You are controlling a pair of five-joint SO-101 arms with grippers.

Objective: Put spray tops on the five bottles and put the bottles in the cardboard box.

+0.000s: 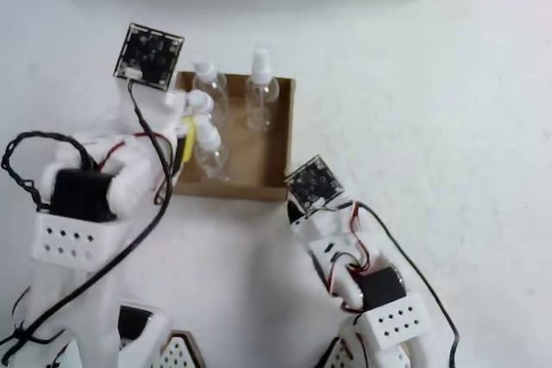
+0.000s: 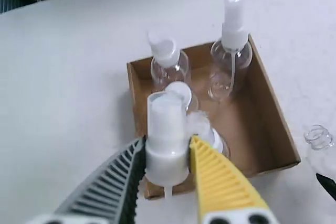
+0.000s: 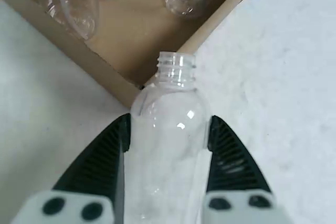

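Bottles (image 2: 231,61) inside cardboard box (image 1: 259,165), uncapped bottle (image 3: 168,124) just outside its corner, spray top (image 2: 167,140) above box

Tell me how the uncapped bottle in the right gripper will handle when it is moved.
Probably light: the uncapped bottle looks clear, thin-walled and empty. Its smooth round sides may slip or twist in the right gripper. Set down upright, it could tip easily, being tall and narrow with nothing inside.

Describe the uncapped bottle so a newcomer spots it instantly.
Find the cardboard box. Just outside its corner on the arms' side, the right end effector grips a clear bottle. Unlike the bottles in the box, its threaded neck is open, with no white top.
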